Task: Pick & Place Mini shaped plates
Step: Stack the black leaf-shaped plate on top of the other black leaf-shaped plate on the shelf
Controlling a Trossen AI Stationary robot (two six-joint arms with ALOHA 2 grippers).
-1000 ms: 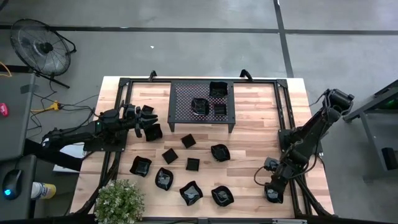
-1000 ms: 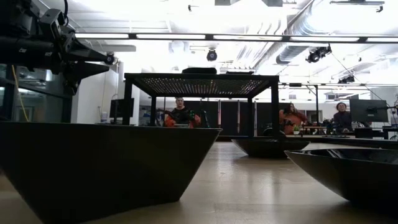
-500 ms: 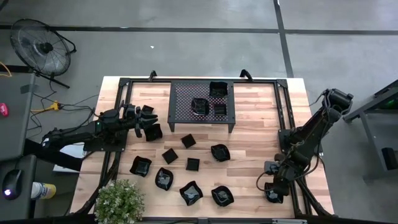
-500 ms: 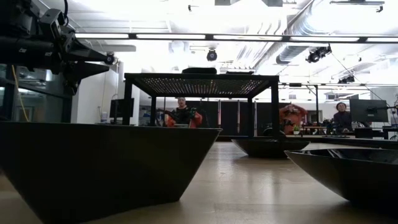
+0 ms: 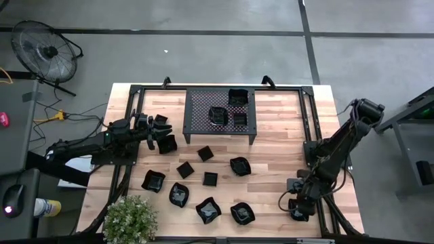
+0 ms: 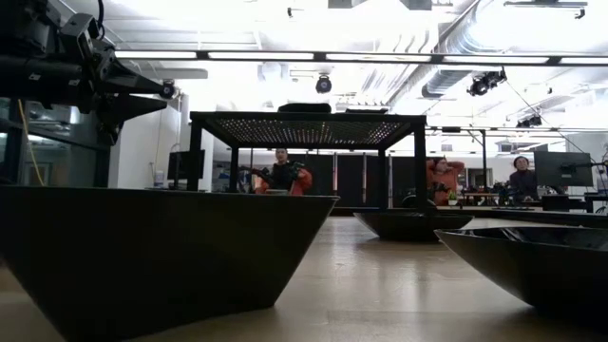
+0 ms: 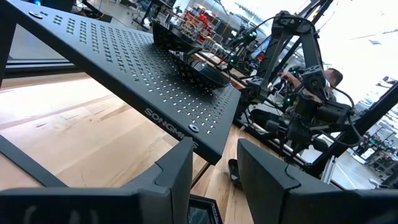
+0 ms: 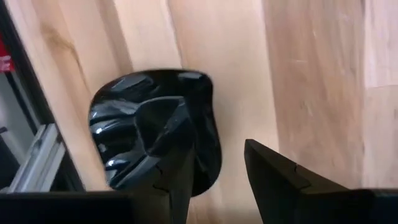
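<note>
Three plates (image 5: pixel 228 110) sit on top of the rack (image 5: pixel 199 122) at the table's (image 5: pixel 278 135) far middle, and about eight more lie on the wood nearer us. One wavy plate (image 8: pixel 155 140) lies at the near right edge; we see the right gripper (image 8: pixel 214 168) low over it, jaws parted, one finger (image 8: pixel 171 149) across the dish, and we cannot tell whether it grips. Left of the rack, the left gripper (image 5: pixel 161 132) has jaws partly apart with nothing between them.
</note>
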